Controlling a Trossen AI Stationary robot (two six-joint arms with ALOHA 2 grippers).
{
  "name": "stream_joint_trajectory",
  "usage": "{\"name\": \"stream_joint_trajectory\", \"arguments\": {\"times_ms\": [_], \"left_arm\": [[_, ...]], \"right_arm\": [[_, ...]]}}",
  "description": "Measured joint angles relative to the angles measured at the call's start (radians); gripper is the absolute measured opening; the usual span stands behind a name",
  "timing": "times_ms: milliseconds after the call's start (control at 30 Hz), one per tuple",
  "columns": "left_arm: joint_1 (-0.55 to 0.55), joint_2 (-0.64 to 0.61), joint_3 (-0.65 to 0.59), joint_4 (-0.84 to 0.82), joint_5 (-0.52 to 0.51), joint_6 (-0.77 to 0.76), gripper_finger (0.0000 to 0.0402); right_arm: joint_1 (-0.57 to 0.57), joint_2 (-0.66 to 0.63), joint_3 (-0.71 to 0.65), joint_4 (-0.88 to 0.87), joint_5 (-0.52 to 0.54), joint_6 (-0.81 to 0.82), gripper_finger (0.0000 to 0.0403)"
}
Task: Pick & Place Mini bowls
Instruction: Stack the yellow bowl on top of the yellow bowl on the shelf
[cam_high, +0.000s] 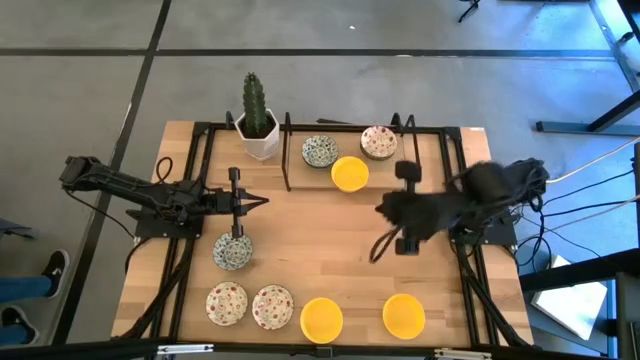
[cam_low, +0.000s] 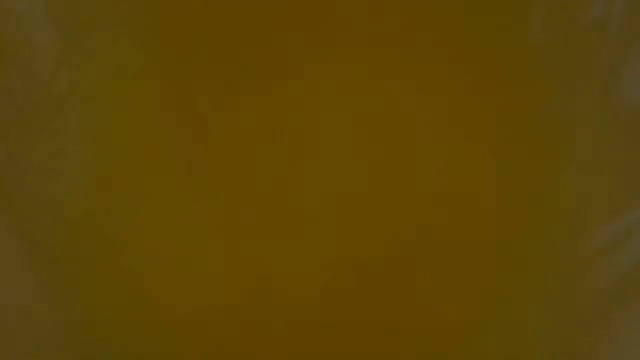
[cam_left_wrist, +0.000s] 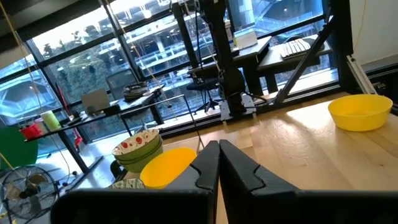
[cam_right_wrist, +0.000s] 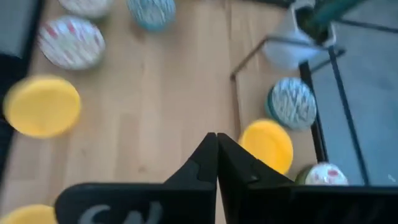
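Mini bowls sit in two groups on the wooden table (cam_high: 330, 240). At the far side are a blue-green patterned bowl (cam_high: 320, 151), a speckled one (cam_high: 379, 141) and a yellow one (cam_high: 349, 173). Along the near edge are a blue-green bowl (cam_high: 232, 250), two speckled bowls (cam_high: 227, 303) (cam_high: 272, 306) and two yellow bowls (cam_high: 322, 318) (cam_high: 403, 314). My left gripper (cam_high: 262, 202) (cam_left_wrist: 219, 155) stands shut and level at the left, holding nothing. My right gripper (cam_high: 382, 208) (cam_right_wrist: 216, 140), blurred, hangs shut above the table's right middle, with nothing in it.
A white pot with a cactus (cam_high: 257, 125) stands at the far left. A black frame (cam_high: 288, 150) borders the table. A blurred yellow-brown surface fills the low view. Bare wood lies in the middle between the two groups of bowls.
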Motion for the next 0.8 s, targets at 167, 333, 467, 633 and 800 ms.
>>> {"name": "stream_joint_trajectory", "arguments": {"times_ms": [167, 333, 467, 633, 800], "left_arm": [[0.000, 0.000, 0.000, 0.000, 0.000, 0.000, 0.0002], [0.000, 0.000, 0.000, 0.001, 0.000, 0.000, 0.0007], [0.000, 0.000, 0.000, 0.001, 0.000, -0.001, 0.0006], [0.000, 0.000, 0.000, 0.002, 0.000, 0.000, 0.0002], [0.000, 0.000, 0.000, 0.002, 0.000, 0.001, 0.0007]], "right_arm": [[-0.032, 0.001, -0.251, 0.058, 0.009, 0.056, 0.0002], [-0.131, 0.003, -0.553, 0.300, -0.060, 0.077, 0.0002], [-0.217, 0.003, -0.752, 0.499, -0.144, 0.068, 0.0001], [-0.296, 0.003, -0.889, 0.689, -0.181, 0.030, 0.0001], [-0.354, 0.003, -0.937, 0.752, -0.183, 0.021, 0.0001]]}}
